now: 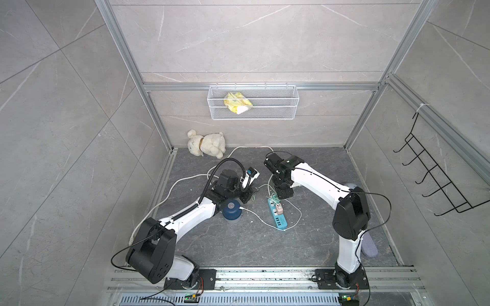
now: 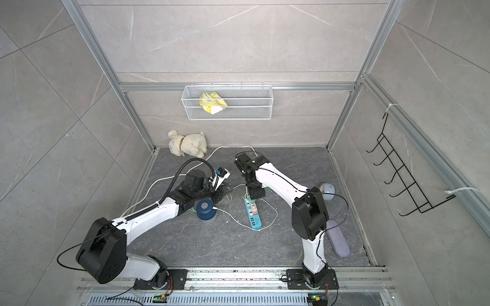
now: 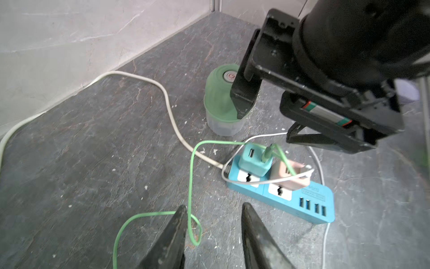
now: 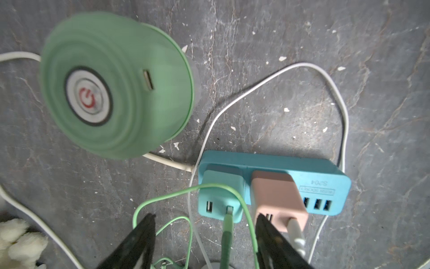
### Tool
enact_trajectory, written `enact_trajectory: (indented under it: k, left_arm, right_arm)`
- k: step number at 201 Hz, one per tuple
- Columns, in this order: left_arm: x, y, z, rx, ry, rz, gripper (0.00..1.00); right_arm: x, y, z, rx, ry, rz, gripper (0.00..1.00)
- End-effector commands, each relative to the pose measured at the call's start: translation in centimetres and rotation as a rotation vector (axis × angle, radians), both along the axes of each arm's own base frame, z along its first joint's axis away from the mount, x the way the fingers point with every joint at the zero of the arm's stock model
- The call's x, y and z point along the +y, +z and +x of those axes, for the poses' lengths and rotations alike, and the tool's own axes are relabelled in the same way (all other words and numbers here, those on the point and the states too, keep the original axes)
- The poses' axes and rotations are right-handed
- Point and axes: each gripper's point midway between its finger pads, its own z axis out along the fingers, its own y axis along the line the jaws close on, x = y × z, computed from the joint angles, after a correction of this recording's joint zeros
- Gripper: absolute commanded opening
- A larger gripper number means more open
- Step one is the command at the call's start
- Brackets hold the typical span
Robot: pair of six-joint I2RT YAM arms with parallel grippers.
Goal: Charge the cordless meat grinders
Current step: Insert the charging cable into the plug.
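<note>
The navy grinder [image 1: 231,210], near the power strip [image 4: 267,163], has its white cable [image 4: 300,63] in. The mint grinder [image 4: 116,86], just beside the power strip, has an empty port [image 4: 148,80]. The right gripper [image 4: 205,217] and left gripper [image 3: 214,206] are spread apart, holding nothing. Next, the loose end of the green cable [image 3: 190,181] likely goes there.

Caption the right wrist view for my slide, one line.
Open right hand straddles the green cable plugged into the teal adapter; the port on the mint green grinder is empty.
</note>
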Motion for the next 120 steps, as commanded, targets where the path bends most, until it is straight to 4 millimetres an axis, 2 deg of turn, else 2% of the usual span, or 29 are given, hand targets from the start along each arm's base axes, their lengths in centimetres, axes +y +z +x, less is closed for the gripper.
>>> enact_trajectory:
  k: [1, 14, 49, 62, 79, 120]
  left_arm:
    - [-1.4, 4.3, -1.8, 0.133, -0.071, -0.088, 0.46]
    - [-2.1, 4.9, -2.2, 0.234, -0.077, -0.095, 0.48]
    - [-4.5, 4.0, -4.0, 0.397, -0.149, 0.038, 0.52]
    - [-5.4, 3.7, -4.5, 0.419, -0.180, 0.087, 0.53]
    - [-6.5, 2.9, -4.7, 0.424, -0.209, 0.160, 0.54]
    - [-7.2, 0.8, -4.1, 0.453, -0.221, 0.332, 0.54]
  right_arm:
    - [-3.7, 2.7, -1.1, -0.023, 0.066, -0.099, 0.72]
    - [-5.2, 4.2, -0.9, -0.046, 0.151, -0.143, 0.73]
    - [-10.0, 8.7, -0.6, -0.120, 0.469, -0.350, 0.73]
    - [-10.1, 10.0, 0.0, -0.200, 0.653, -0.375, 0.72]
    - [-10.5, 11.1, 0.0, -0.281, 0.789, -0.354, 0.71]
    - [-11.9, 12.3, -0.9, -0.339, 0.914, -0.321, 0.70]
